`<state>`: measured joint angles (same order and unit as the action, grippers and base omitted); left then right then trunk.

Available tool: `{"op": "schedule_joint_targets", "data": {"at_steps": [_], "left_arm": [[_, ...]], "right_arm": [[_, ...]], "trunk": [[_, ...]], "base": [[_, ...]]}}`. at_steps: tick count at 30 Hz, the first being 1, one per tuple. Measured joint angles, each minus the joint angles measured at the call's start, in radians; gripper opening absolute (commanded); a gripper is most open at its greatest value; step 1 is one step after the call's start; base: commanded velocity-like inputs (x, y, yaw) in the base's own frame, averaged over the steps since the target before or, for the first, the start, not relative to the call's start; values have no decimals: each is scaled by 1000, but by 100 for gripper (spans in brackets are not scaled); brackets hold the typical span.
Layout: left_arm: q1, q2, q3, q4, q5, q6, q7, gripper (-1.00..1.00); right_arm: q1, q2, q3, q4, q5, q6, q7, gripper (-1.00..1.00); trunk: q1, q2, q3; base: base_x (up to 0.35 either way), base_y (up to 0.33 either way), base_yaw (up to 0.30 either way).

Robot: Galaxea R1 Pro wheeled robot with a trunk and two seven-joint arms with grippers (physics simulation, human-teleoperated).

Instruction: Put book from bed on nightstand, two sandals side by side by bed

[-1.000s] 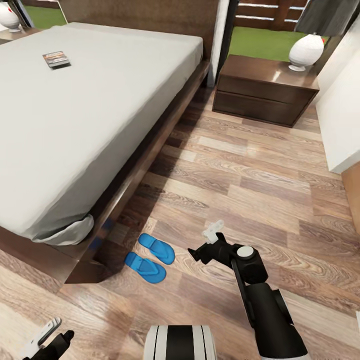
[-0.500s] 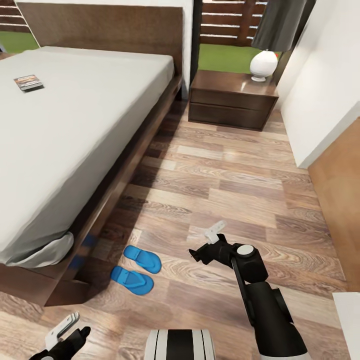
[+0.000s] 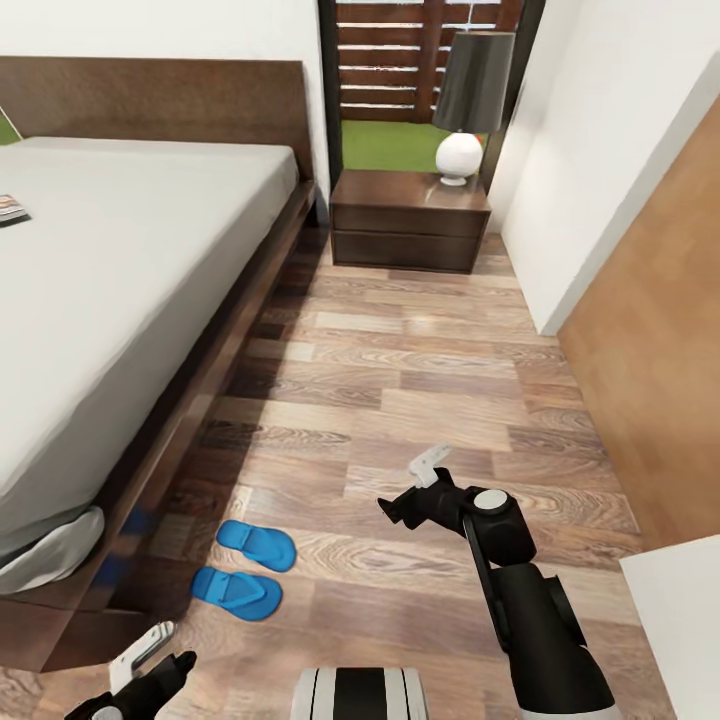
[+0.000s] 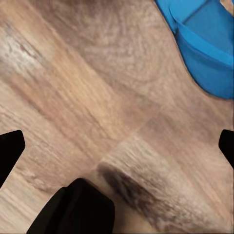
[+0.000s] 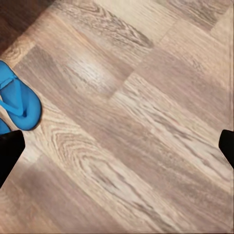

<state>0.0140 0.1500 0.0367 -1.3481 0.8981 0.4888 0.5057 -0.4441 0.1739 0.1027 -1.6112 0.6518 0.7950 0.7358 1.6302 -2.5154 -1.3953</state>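
- I take the bed [image 3: 130, 300] as my landmark: pale mattress on a dark wood frame with a tall headboard.
- The book [image 3: 10, 208] lies flat on the mattress, partly cut off by the head view's edge and well apart from both grippers.
- The two sandals [image 3: 247, 565] lie side by side on the plank floor [image 3: 420, 400], just beside the bed's foot corner, toes pointing away from the bed.
- The nightstand [image 3: 408, 220] stands beside the headboard. Its drawer fronts are closed, so I can't tell what is in them; on top stands a lamp [image 3: 465, 105] with a black shade and a white base.
- My right gripper [image 3: 418, 478] hovers over bare floor, further from the bed than the sandals. Its fingers are spread wide and hold nothing.
- My left gripper [image 3: 140, 665] is low near the bed's foot corner, on the near side of the sandals. The wrist view has its tips far apart at both edges, holding nothing.
- The left wrist view gives a close look at one blue sandal [image 4: 204, 44] on the planks.
- The right wrist view catches a sandal [image 5: 17, 100] at its edge, where the strap shows more plainly than from the head.
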Motion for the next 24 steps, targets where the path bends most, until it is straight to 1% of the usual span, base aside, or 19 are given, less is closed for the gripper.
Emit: {"op": "schedule_joint_targets", "data": {"at_steps": [2, 5, 11, 12, 13, 18, 19, 20, 24], "left_arm": [[-10, 0, -18, 3, 0, 5, -1, 100], [-36, 0, -55, 7, 0, 13, -15, 100], [-118, -2, -142, 12, 0, 20, -75, 100], [-144, -4, -172, 13, 0, 21, -86, 100], [-159, -5, -184, 13, 0, 22, -91, 100], [-214, -11, -227, 15, 0, 23, -102, 100], [-221, -12, -235, 15, 0, 22, -103, 100], [-221, -12, -236, 15, 0, 23, -103, 100], [-235, -13, -272, 15, -1, 14, -104, 100]], "right_arm": [[0, 0, 0, 0, 0, 0, 0, 100], [-1, 0, 0, 0, 0, 1, 0, 100], [-5, 0, -8, 0, 0, 5, 0, 100], [-6, 0, -13, 0, -1, 14, 0, 100], [-7, 0, -15, 0, -2, 21, 0, 100], [-9, 0, -20, 0, -14, 54, -1, 100], [-9, 0, -21, 0, -15, 58, -1, 100], [-9, 0, -21, 0, -16, 58, -1, 100], [-10, 0, -22, 0, -21, 72, -1, 100]], "trunk": [[-1, 0, 8], [-2, 1, 19], [-5, 3, 43], [-5, 3, 47], [-6, 3, 50], [-8, 4, 70], [-8, 4, 74], [-9, 5, 78], [-11, 6, 93]], "base": [[0, 0, -268], [0, 0, -268], [0, 0, -268], [0, 0, -268], [0, 0, -268], [0, 0, -268], [0, 0, -268], [0, 0, -265], [0, 0, -189]]}}
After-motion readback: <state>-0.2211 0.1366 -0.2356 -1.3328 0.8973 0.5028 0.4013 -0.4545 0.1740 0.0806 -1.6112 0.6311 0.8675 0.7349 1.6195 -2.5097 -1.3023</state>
